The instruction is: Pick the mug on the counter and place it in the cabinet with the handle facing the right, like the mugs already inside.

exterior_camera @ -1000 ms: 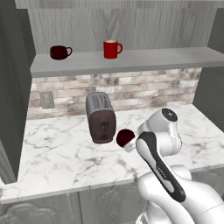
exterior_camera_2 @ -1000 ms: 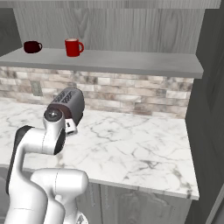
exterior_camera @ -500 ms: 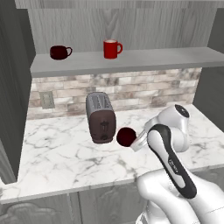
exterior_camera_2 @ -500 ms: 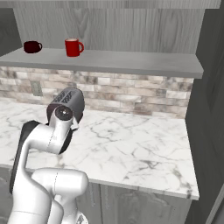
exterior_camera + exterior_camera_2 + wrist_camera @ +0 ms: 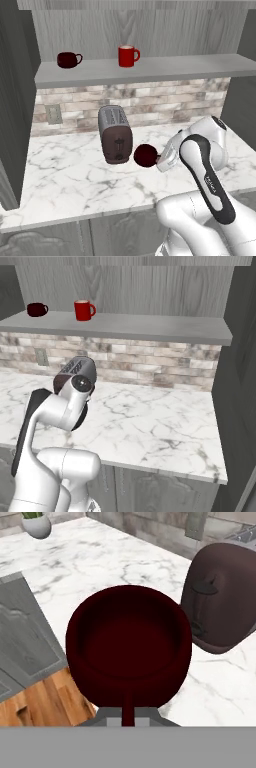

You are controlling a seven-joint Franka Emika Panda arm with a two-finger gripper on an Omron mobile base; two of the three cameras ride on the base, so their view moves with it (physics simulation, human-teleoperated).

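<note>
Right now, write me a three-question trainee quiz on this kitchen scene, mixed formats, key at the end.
1. True or false: the gripper holds the mug clear of the counter.
2. How many mugs stand on the cabinet shelf?
3. What appliance is beside the held mug? A) kettle B) toaster C) blender

Key:
1. True; the gripper is shut on its handle.
2. Two: the dark maroon mug and the red mug.
3. B

Even, soft rendered light; faint shadows on the white grey-veined marble worktop (image 5: 70, 170); sharp throughout, no glare.
</note>
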